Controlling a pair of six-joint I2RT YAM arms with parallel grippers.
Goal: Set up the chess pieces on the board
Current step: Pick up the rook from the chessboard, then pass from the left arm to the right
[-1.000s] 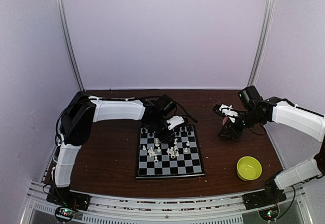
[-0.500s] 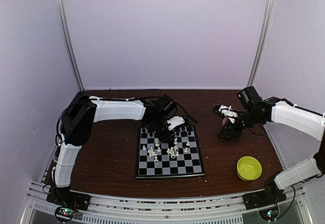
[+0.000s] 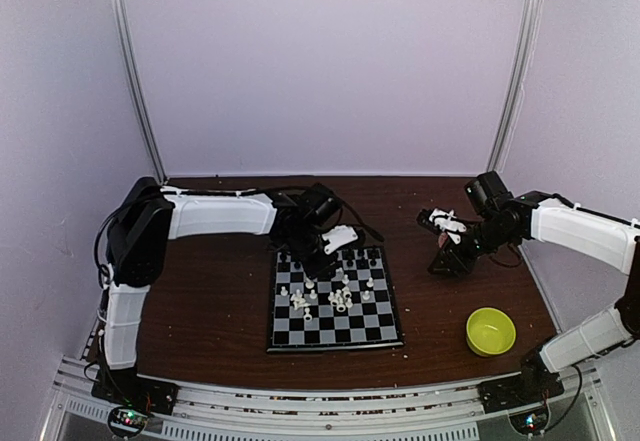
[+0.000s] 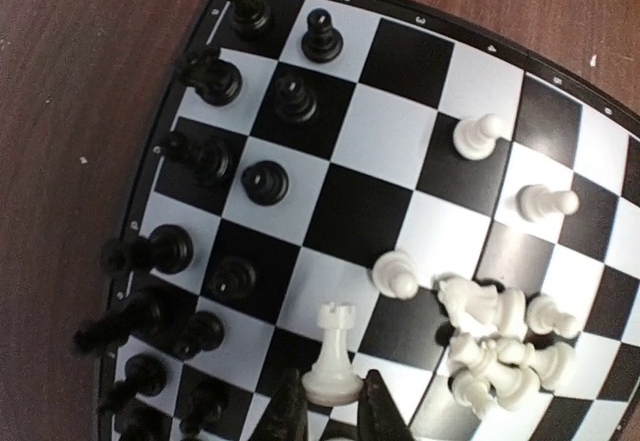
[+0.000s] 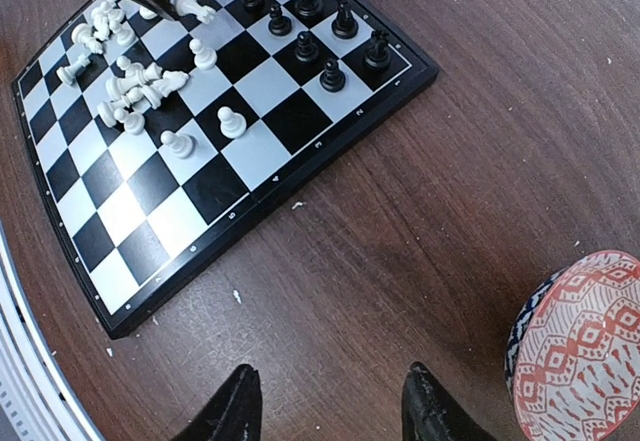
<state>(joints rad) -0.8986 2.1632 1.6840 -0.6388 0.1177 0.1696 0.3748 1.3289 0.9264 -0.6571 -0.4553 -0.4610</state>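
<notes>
1. Change noted: over the last second the left gripper [image 4: 331,408] has drawn its jaws in. They now sit against the base of a white rook [image 4: 333,356], 1 on each side. We judge it clamped on the rook. In the overhead view the left arm's elbow has also swung out to the left. The gripper itself has barely moved and remains over the far-middle part of the board [image 3: 385,336].

2. We cannot tell whether the rook is clear of its square or resting on it. It stands upright in the wrist view.

3. Right gripper [image 5: 330,406]: jaws apart with nothing between them. It hangs over the bare table [image 5: 430,211] right of the board, with the red bowl [image 5: 580,341] just beside it. Its position is almost unchanged.

4. Board state: the black pieces [image 4: 215,156] stand in 2 rows along the far edge. They appear largely placed. The white pieces [image 4: 500,346] are mostly heaped near the centre, several lying tipped, with a few loose singles around them. None stands on the near rows.

5. Meaning for the task: we judge the white side has only begun. The rook is the piece in hand and belongs on a near corner square.
</notes>
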